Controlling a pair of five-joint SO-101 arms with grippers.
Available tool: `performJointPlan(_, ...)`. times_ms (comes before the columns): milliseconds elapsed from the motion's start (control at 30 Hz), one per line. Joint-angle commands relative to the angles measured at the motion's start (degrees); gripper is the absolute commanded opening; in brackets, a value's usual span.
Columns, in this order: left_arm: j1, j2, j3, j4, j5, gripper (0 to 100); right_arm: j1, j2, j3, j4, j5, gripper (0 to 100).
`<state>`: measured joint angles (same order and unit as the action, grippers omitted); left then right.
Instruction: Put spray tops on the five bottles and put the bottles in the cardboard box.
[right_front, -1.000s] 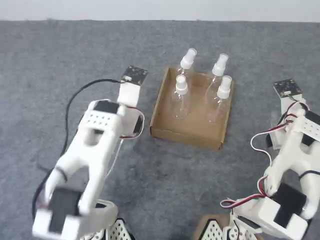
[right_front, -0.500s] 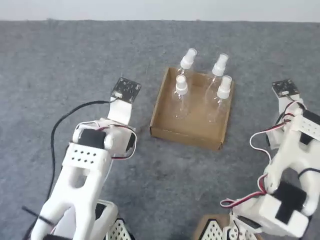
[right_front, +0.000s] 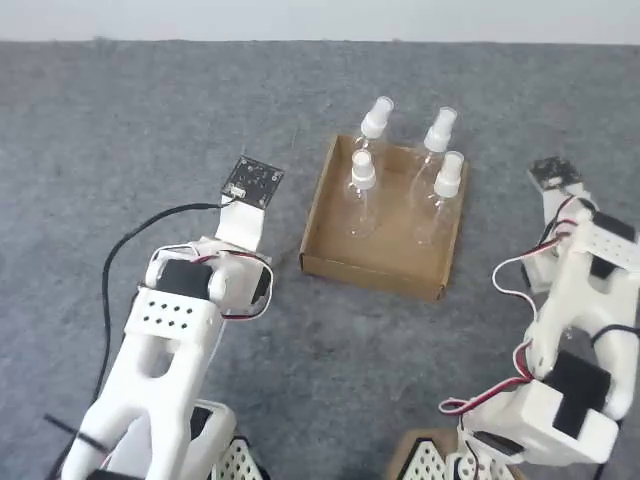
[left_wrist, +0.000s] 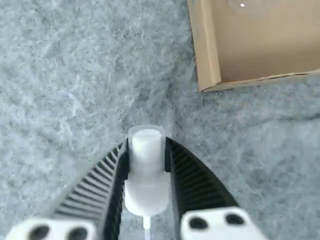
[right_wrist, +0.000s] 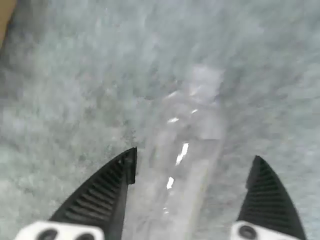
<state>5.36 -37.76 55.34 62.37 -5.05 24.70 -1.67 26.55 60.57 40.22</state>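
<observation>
Rolling looks likely should the gaping right tool (right_wrist: 194, 156) nudge the lying bottle (right_wrist: 181, 172); left tool (left_wrist: 146, 146) grips a spray top (left_wrist: 146, 172).

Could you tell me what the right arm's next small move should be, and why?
Probably close the right gripper on the clear bottle: its open jaws straddle it where it lies on the carpet, and the left gripper holds a spray top ready for it.
</observation>
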Motion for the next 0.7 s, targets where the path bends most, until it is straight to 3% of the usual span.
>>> performJointPlan(0,-0.1,-2.5,-0.1,-2.1,-0.4,1,-2.5,1.1,-12.6,8.2,-3.0,24.0)
performJointPlan(467,0.3,-2.5,1.6,-4.2,-0.4,1,0.3,18.4,-24.4,10.9,-2.9,22.9)
performJointPlan(667,0.2,-2.5,1.6,-4.2,-0.4,1,1.0,18.7,-24.1,10.9,-2.8,5.4)
